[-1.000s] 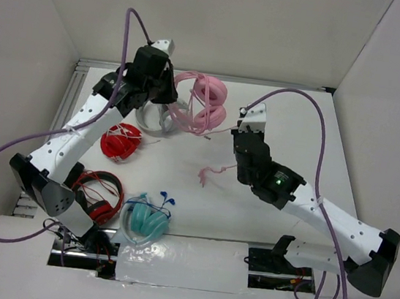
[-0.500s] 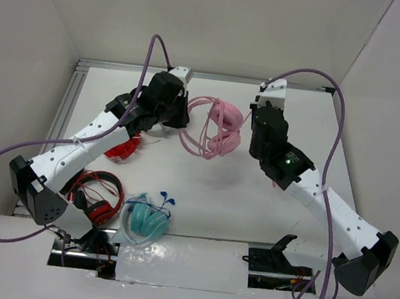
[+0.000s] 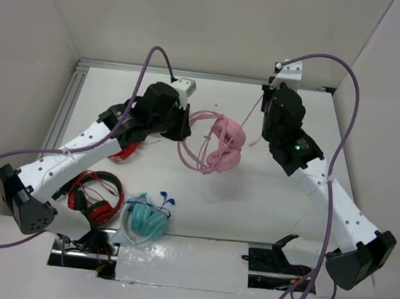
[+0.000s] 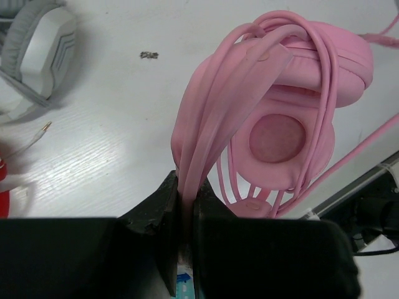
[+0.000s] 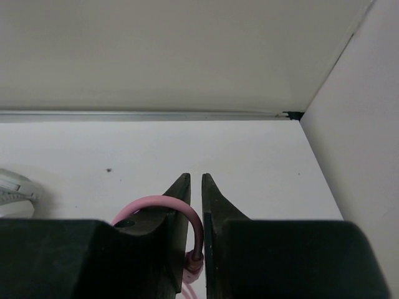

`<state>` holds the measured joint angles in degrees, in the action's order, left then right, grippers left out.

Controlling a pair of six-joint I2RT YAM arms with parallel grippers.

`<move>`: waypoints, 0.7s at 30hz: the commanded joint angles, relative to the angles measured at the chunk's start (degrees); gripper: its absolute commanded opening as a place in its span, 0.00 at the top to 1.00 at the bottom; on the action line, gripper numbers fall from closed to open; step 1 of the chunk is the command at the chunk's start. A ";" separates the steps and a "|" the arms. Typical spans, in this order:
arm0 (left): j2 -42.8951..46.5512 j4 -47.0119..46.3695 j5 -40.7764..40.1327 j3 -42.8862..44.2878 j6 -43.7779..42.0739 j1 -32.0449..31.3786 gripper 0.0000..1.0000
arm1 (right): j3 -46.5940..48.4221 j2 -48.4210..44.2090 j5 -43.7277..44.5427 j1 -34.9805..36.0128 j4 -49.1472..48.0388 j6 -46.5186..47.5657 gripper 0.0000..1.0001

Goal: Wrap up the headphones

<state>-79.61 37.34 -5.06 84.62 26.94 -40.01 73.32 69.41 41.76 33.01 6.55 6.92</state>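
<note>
Two arms engaged, mid-wrap. The left gripper (image 4: 185,193) is clamped tight on the headband (image 4: 209,118) of the headphones (image 3: 225,139), w/ a few strands of cable (image 5: 182,208) seemingly caught in the same pinch. The headphones hang out in front of it at mid-table, a bit toward the back, and look held clear of the table (image 3: 253,193) (shadow underneath). Earcups face the wrist cam, and several cable turns already lie over the headband and cups. The right gripper (image 5: 194,187) has its jaws nearly together, pinching the cable near its plug end. The cable arcs over one finger and drops into the gap, and the top view shows a short taut run from there to the cups. Judgement: wrap mostly done, only a short tail left. Next move prob. calls for the right arm to carry that tail round the band once more, keeping light tension, then tuck or release the end close to the bundle. The left arm must hold steady so the loops don't slide off. Risk: slack lets turns spring loose. Surface is a white table w/ a faint wood-like grain and a small dark speck near the cups. Also on it are grey-white headphones (image 4: 34,43) beside the left arm, red headphones wound with pale cable partly under that arm, red-and-black headphones (image 3: 94,195) and teal headphones (image 3: 146,220) near the front edge. White panel walls on three sides, w/ a metal rail (image 5: 156,115) along the back edge.
</note>
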 commanded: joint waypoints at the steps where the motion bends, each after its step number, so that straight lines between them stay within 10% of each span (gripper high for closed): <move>1: 2.62 -3.85 5.57 -0.15 -3.47 -1.73 1.00 | 5.51 0.37 -3.34 -2.69 -4.26 -0.50 0.81; 9: 2.36 -7.80 18.48 -2.53 -8.74 -3.93 1.00 | 7.80 3.10 -14.31 -4.36 -5.67 7.04 0.72; 17: 2.79 -11.67 30.45 -1.57 -12.87 -4.90 1.00 | 7.63 7.41 -34.34 -6.82 3.29 10.84 0.96; 21: 6.12 -14.31 38.17 -0.43 -15.07 -4.90 1.00 | 5.09 8.11 -63.93 -15.57 6.45 11.52 0.96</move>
<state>-78.94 29.50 20.23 81.38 14.90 -44.27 78.32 77.84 3.95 24.23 12.19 15.99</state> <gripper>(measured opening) 0.183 0.255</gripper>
